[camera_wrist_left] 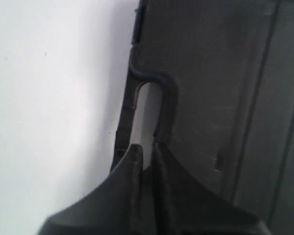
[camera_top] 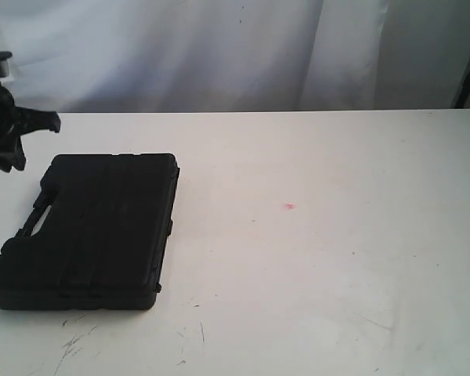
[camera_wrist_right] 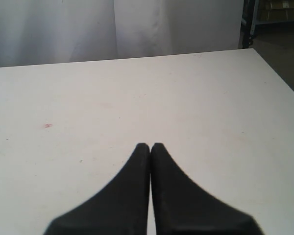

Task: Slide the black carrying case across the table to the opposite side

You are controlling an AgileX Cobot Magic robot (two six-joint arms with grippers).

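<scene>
- Here, the black carrying case (camera_top: 94,231) lies flat on the table's (camera_top: 321,258) left end.
- My left gripper (camera_wrist_left: 146,149), fingers nearly together and empty, is over that end, by the handle (camera_wrist_left: 127,117).
- My right gripper (camera_wrist_right: 150,145) is pinched closed, empty, above the table.

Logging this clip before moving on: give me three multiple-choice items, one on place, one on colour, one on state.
1. The case lies where on the table, exterior view? A left; B middle; C right.
2. The small spot on the table is: A blue; B pink; C green.
3. The right hand is: A wide open; B shut; C holding the case.
Answers: A, it sits near the left edge; B, the spot shows pink; B, its fingertips touch over bare table.
</scene>
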